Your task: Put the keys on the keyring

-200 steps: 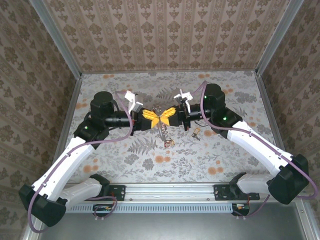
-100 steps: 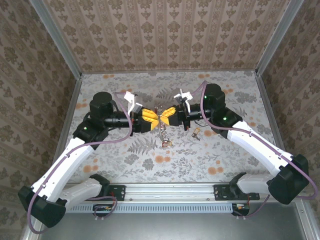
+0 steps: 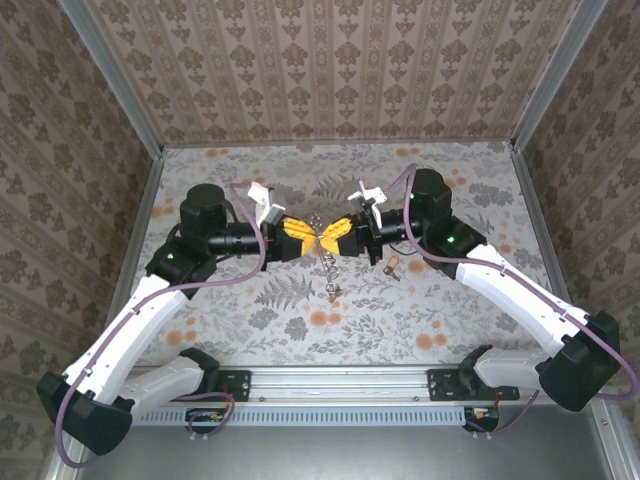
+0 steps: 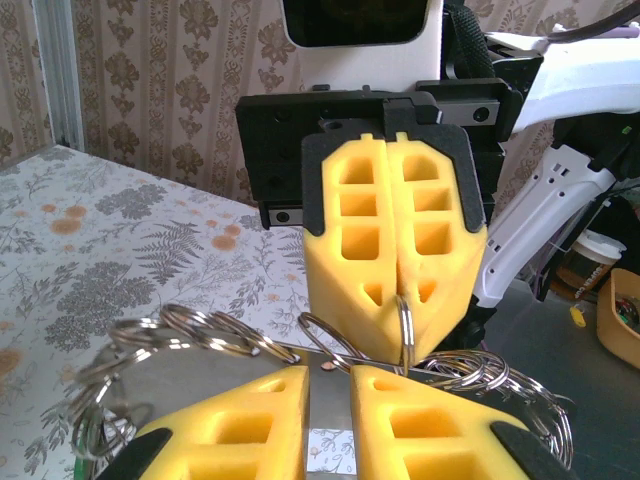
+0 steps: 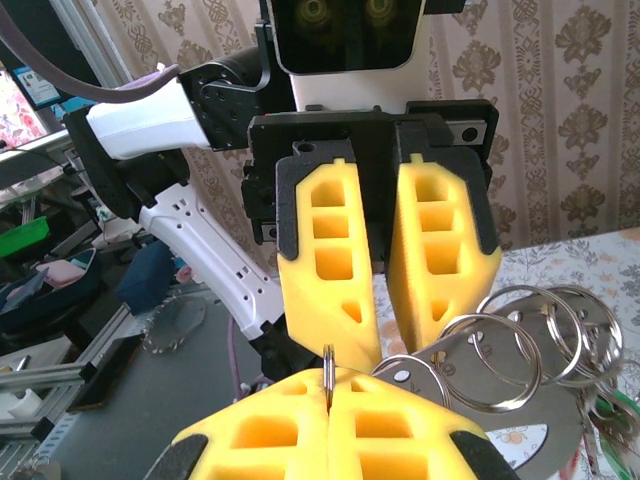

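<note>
Keyring (image 3: 327, 265) hangs pinched between left tool (image 3: 311, 237) and right tool (image 3: 327, 238); brass key (image 3: 393, 265) lies nearby.

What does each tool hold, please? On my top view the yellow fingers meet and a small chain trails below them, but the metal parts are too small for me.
Observer: In the right wrist view, the right tool is shut on a thin metal ring, seen edge-on between its fingers.
Operator: And the left tool?
Observer: In the left wrist view, a flat grey metal piece fills the gap between the fingers of the left tool.
Operator: Are there more rings?
Observer: Yes, several other rings cluster along that flat piece, beside the gripped one.
</note>
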Controlling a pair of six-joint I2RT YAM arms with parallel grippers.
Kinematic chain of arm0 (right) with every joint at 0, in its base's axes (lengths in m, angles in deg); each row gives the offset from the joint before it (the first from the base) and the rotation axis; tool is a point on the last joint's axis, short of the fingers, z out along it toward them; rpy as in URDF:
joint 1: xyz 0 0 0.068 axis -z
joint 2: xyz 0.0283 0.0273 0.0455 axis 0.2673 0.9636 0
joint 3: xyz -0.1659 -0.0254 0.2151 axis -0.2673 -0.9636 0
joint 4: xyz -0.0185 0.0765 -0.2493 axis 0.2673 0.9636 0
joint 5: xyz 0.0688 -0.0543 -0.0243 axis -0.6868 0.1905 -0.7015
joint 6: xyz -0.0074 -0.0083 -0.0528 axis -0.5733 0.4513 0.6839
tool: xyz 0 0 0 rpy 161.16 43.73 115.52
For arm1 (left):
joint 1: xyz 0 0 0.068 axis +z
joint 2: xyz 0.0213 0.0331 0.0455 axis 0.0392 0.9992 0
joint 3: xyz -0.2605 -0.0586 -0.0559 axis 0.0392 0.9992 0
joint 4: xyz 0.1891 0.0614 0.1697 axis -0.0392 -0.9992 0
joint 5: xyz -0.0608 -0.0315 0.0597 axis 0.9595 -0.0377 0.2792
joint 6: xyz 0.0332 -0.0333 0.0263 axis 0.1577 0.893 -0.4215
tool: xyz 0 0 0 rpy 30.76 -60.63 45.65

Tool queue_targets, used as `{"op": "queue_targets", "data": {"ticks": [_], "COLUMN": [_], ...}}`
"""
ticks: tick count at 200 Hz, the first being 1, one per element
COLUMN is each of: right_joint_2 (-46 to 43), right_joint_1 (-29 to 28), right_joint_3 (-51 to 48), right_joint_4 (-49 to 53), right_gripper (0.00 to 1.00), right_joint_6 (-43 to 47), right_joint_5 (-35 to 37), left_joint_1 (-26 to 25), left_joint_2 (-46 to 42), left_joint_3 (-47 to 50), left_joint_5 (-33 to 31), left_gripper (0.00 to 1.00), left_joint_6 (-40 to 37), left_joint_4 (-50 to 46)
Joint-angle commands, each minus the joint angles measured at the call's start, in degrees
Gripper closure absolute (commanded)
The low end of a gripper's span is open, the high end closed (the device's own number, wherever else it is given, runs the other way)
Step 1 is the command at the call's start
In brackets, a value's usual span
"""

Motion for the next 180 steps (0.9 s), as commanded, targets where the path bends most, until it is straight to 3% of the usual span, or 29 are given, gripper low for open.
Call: {"op": "queue_targets", "data": {"ticks": [1,89,180], "right_joint_2": [-0.8,-0.2,0.6], "right_joint_1": [0.1,0.4,0.2], "right_joint_3": [0.2,-0.4,-0.3], "right_joint_4": [-4.6,-10.0,-8.7], "right_gripper": [1.0,1.0,1.0], "right_joint_6": [-1.2,-5.8,-4.8], "right_joint_5": [0.9,0.3,0.3], "left_joint_1": [-0.4,-1.1,-2.9], "left_joint_2": [-1.7,-2.9,0.5], "left_joint_3": [-1.2,-1.0,-2.1], "left_joint_5": [1.1,3.4,2.5], "left_gripper": [0.82,0.82,0.89], "left_joint_6": [-1.1,1.6,2.0], "left_joint_4": [-0.9,2.7,7.7]}}
